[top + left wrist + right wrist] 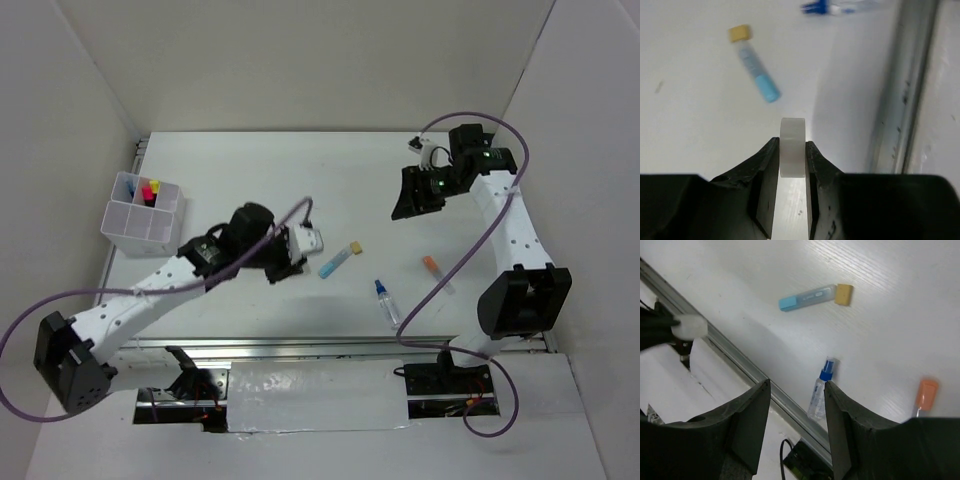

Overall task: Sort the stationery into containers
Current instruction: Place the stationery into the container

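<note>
Nearest the arm bases, a blue-capped bottle (386,301) lies on the white worktop (260,180). An orange-capped tube (434,267) lies a little beyond it to the right. A light-blue marker (338,259) lies beyond it to the left, on a slant.

Just left of the marker is the left tool (792,155). Its jaws are narrowed onto a clear tape ring (792,132), gripped with the ring's flat sides against the pads, and the ring appears lifted off the worktop. The tool points right, away from the organizer box (135,235).

The box stands well apart to the tool's left and slightly farther back, at the worktop's left edge. Pink- and yellow-capped highlighters (150,190) stand in its far row. The left arm is much nearer the box, so delivering the ring likely calls for a swing back leftward.

Farthest back, on the right, the right tool (796,390) hovers with its jaws about half open and nothing between them.
</note>
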### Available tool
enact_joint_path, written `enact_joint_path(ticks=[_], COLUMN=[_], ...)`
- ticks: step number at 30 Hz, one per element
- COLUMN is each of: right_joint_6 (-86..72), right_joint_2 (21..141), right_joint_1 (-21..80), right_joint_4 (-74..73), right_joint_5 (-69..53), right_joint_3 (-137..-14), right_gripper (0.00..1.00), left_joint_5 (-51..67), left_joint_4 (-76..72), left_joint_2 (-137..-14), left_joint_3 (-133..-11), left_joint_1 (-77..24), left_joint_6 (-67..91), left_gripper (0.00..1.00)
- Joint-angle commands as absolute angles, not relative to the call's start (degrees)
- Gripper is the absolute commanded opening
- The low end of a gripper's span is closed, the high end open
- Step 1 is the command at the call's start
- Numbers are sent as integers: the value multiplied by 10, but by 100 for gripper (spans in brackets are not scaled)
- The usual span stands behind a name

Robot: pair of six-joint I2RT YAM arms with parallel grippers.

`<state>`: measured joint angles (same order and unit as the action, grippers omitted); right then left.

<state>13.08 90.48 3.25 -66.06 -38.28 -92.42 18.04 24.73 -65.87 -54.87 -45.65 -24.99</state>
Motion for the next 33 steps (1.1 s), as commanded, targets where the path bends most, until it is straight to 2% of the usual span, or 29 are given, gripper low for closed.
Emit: enact_joint_path(ticks=[1,5,11,21,30,33], right_joint_6=[132,122,110,100,106,106], right_joint_2=[882,874,886,881,882,882], right_joint_1=[5,-12,-8,-4,-4,-4], right_joint_4=[-626,-607,-598,-567,-567,-566], right_joint_5=[-369,-368,-376,-350,-340,-342], right_joint_3=[-896,-873,-869,-833,-823,-821], right_gripper=[54,54,54,54,54,54], left_joint_5=[187,181,171,157,121,101], left_joint_4=[242,221,259,326,264,251], left_joint_2=[-724,-779,-876,-1014,-1034,-1041], left_joint_3=[-646,-690,-815,-941,-914,-909], left_joint_1=[-332,-132,42,159,177,169], left_joint_6=[-58,-11,-61,-99,-90,-90], left_gripper=[0,0,0,2,3,8])
